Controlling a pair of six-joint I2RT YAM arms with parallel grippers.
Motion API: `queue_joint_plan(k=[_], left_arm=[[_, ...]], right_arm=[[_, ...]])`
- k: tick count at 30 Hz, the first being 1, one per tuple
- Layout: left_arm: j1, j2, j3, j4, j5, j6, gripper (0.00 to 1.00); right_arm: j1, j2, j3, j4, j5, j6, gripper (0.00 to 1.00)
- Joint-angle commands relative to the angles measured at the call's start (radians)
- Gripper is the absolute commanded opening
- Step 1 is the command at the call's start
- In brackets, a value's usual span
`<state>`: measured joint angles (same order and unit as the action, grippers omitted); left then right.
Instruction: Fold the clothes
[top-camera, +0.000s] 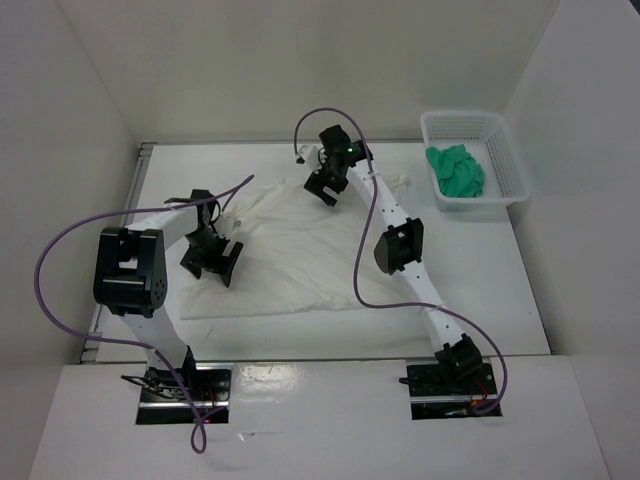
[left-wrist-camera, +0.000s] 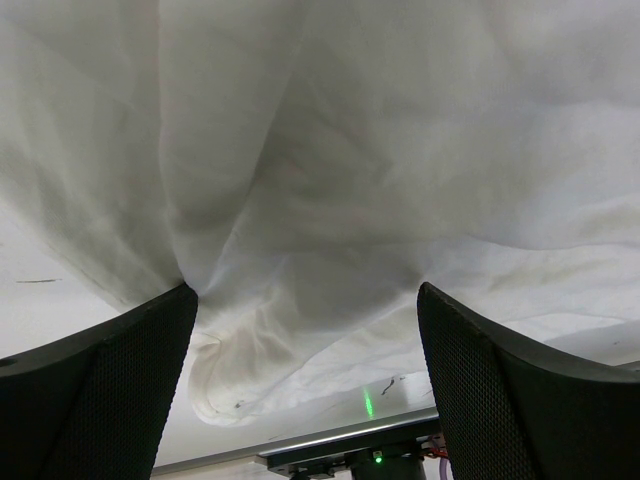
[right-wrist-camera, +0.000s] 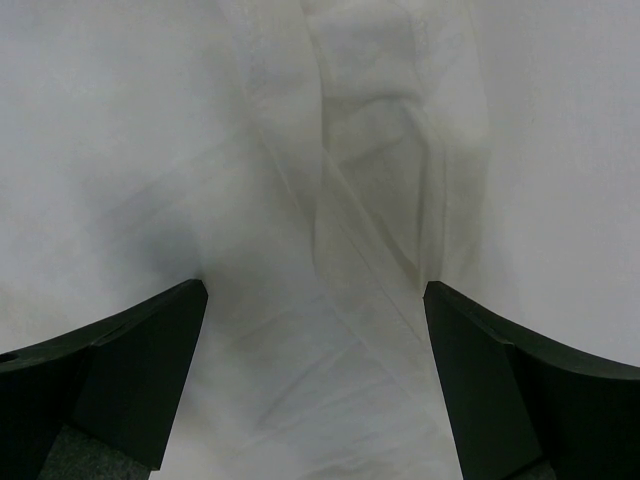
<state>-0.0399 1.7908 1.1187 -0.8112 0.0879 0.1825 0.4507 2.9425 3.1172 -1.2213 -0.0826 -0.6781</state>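
Left hand (top-camera: 212, 260): spread wide, nothing grasped, held over the garment's left part, centre-left of frame.
Garment (top-camera: 285, 250): laid out wrinkled on the counter (top-camera: 470, 290), mid-frame.
Right hand (top-camera: 325, 185): spread wide, empty, held over the garment's upper right edge.
Progress: no finished fold is seen; all folding is judged left.
Writing: none can be read.

— Where is the white garment (top-camera: 295, 255)?
— Spread across the middle of the desk (top-camera: 480, 290), lying mostly flat.
— And its state?
— Unfolded. Thin, plain, wrinkly fabric, creased all over and bunched up along its far right edge.
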Motion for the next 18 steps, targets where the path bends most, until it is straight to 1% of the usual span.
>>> queue_joint_plan(k=[1, 6, 10, 18], left_arm=[[0.002, 0.019, -0.03, 0.02, 0.099, 0.015, 0.96], [0.002, 0.019, -0.03, 0.02, 0.099, 0.015, 0.96], [0.002, 0.019, -0.03, 0.02, 0.099, 0.015, 0.96], [0.002, 0.028, -0.03, 0.02, 0.099, 0.015, 0.96]], right_arm=[[-0.006, 0.024, 0.024, -0.015, 0.01, -0.023, 0.98], [-0.026, 0.024, 0.024, 0.083, 0.072, 0.0, 0.98], [-0.047, 0.033, 0.024, 0.127, 0.141, 0.02, 0.98], [-0.078, 0.033, 0.024, 0.204, 0.202, 0.057, 0.98]])
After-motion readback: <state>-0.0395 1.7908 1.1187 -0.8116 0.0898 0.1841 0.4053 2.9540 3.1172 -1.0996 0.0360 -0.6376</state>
